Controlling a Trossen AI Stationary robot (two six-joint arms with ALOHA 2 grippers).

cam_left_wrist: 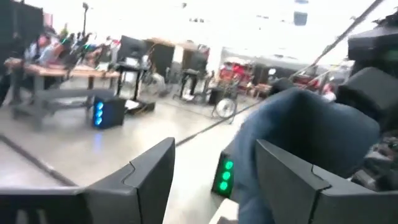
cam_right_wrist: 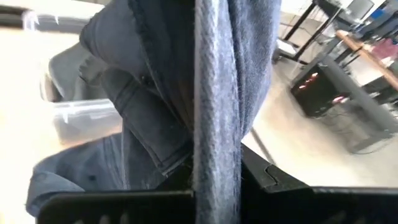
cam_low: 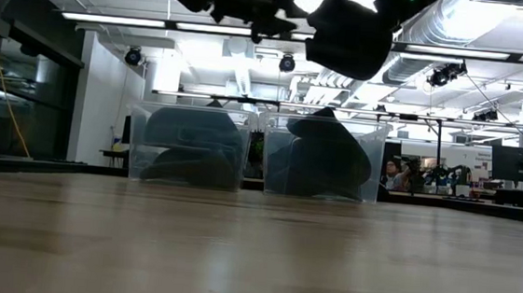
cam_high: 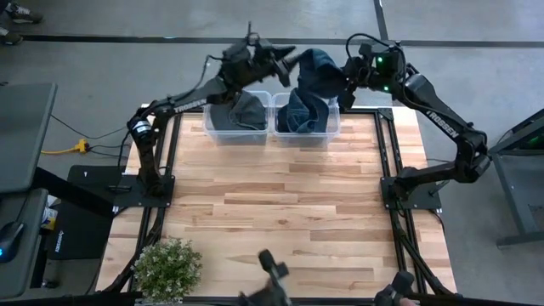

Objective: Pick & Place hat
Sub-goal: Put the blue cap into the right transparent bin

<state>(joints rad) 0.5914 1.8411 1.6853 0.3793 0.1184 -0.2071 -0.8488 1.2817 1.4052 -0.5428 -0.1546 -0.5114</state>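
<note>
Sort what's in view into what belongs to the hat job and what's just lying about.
Job:
- blue hat held up by the right claw
- left claw, open beside it
- two clear bins of hats

Lying about:
- potted plant at the table's near edge
- yellow cable on the floor

A pale wood-plank table on a dark metal frame stands on a grey concrete floor crossed by dark seams. A potted plant sits at the table's near left corner, and a yellow cable trails across the floor to the left. Beyond the table's far edge, long fluorescent strips and exposed white ductwork run under a white ceiling. Desks with monitors and seated people fill the far right of the room.
</note>
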